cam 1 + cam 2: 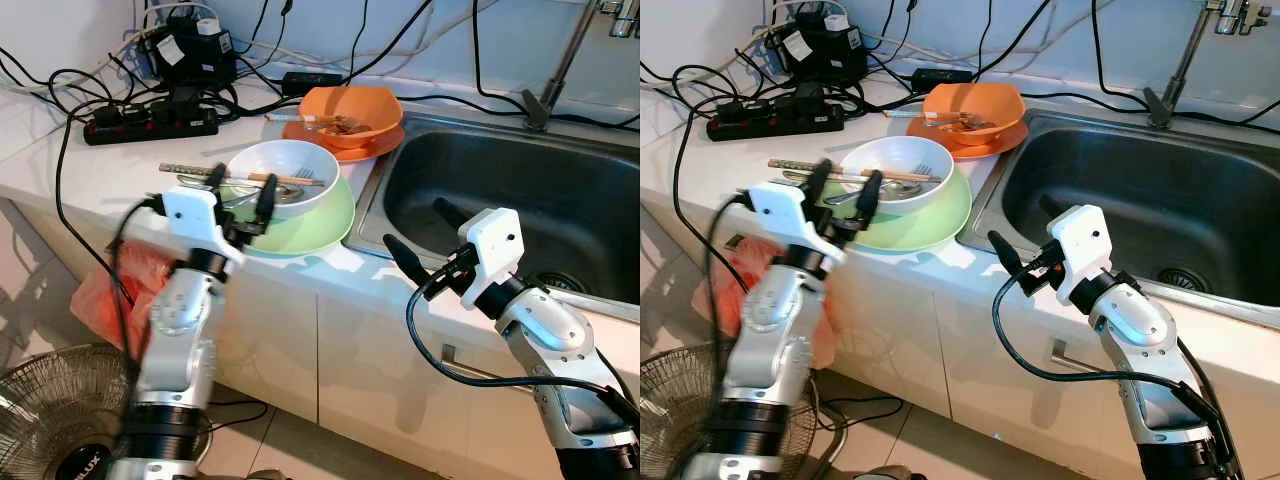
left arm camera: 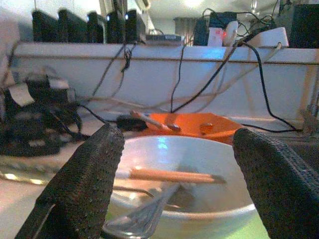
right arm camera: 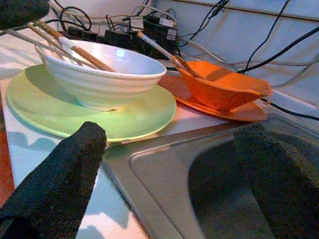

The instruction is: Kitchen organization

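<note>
White bowl [image 1: 285,176], carrying chopsticks [image 1: 240,176] and a fork [image 1: 902,182], is sitting on a green plate [image 1: 320,225] on the tabletop [image 1: 90,170] beside the sink [image 1: 540,200]. Left pincer [image 1: 240,195] is hovering at the bowl's near rim, fingers spread and gripping nothing. Right pincer [image 1: 425,240] is hanging over the sink's front edge, also spread. Behind, an orange bowl [image 1: 352,108] is resting on an orange plate [image 1: 985,148].

White bowl [image 1: 283,176] on green plate [image 1: 318,226], orange bowl [image 1: 352,109] on orange plate [image 1: 375,146], steel-grey sink [image 1: 520,195]
</note>
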